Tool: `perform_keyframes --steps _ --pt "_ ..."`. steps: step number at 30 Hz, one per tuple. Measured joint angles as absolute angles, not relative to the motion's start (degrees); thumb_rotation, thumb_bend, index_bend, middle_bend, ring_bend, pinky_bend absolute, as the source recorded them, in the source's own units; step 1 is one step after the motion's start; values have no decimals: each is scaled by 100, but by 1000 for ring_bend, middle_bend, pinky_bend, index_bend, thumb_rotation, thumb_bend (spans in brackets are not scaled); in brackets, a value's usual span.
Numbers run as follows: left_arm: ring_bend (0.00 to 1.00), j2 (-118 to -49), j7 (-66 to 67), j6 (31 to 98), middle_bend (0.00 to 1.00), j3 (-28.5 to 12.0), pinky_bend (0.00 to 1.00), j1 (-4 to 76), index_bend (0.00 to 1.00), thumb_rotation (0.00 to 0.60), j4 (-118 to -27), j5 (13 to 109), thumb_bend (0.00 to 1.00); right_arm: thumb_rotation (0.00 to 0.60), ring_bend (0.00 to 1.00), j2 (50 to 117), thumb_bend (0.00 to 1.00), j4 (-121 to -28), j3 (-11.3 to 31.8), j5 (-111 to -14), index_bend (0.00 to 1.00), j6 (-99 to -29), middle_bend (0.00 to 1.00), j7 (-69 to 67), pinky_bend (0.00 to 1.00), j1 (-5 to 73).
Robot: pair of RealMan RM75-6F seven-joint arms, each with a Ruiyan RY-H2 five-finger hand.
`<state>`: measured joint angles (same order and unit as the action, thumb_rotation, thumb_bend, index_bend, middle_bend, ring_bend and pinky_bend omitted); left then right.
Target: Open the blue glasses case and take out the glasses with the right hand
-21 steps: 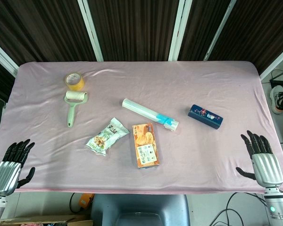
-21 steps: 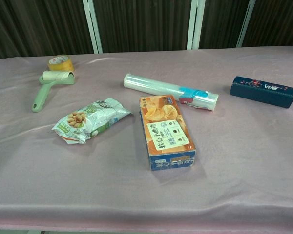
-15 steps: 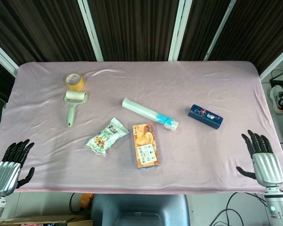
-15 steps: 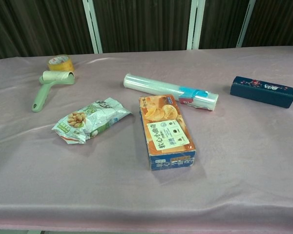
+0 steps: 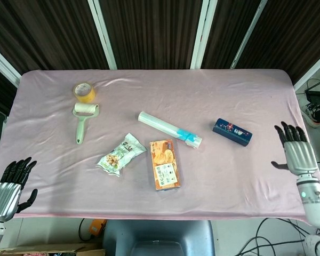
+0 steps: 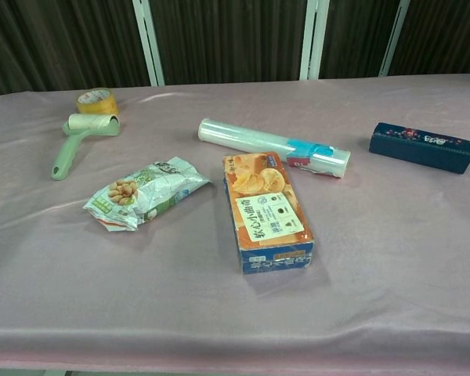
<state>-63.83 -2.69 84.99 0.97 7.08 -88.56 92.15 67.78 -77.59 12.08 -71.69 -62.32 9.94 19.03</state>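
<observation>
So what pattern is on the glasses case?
The case is dark blue with small flowers; chest view shows it best.

Legible only on the orange snack box (image 6: 268,211): Chinese characters "软心小曲奇" on its white label panel, in the chest view. Print on the nut packet (image 6: 145,193) just left of that box, and the small white mark on the blue glasses case (image 6: 421,146) well to its right, too small to read.

i've got the glasses case (image 5: 232,132) lying right of the wrap roll (image 5: 169,129), with the biscuit box (image 5: 165,165) and nut bag (image 5: 120,154) nearer me. tape roll (image 5: 84,92) sits just behind the lint roller (image 5: 84,120), far left.
</observation>
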Motion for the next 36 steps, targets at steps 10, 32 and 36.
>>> perform_keyframes --steps 10,32,36 --pt "0 -6413 -111 8396 0 85 3 740 0 600 -8917 9149 404 600 0 7568 683 -5607 1360 -6298 371 -4350 0 1735 0 3190" --pt "0 -6424 -16 8316 0 81 5 773 0 600 -8951 9109 406 600 0 8535 707 -4698 885 -6485 358 -3712 0 1438 0 3691" --pt "0 -6421 -34 8322 0 89 5 773 0 600 -8950 9128 407 600 0 8505 706 -4769 791 -6576 355 -3784 0 1356 0 3607"
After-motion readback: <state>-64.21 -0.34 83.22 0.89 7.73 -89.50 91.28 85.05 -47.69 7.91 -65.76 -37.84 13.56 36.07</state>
